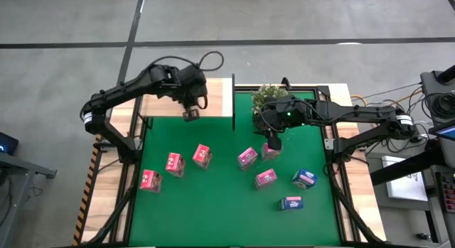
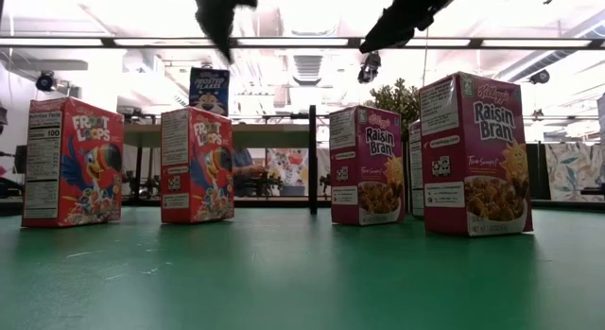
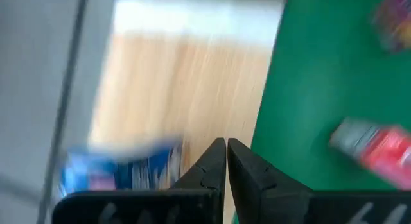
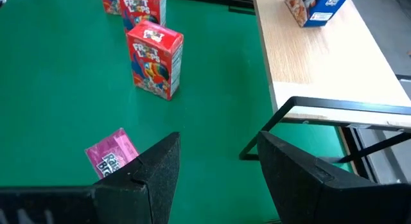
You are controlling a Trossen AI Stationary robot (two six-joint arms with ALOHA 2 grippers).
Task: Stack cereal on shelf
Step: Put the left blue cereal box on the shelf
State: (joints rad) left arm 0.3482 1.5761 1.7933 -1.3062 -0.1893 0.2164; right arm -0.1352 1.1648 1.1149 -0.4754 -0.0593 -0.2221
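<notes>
We see the left tool point(image 1: 190, 114) pinched shut, empty, over the shelf point(image 1: 213, 99) at the mat's point(image 1: 213, 205) far edge; one blue box point(image 4: 314, 6) stands there. Right tool point(image 1: 273, 143) half open above a pink box point(image 1: 269, 152), plant point(image 1: 269, 95) just behind. Remaining cereal boxes point(image 1: 202, 155) sit scattered mid-mat.
</notes>
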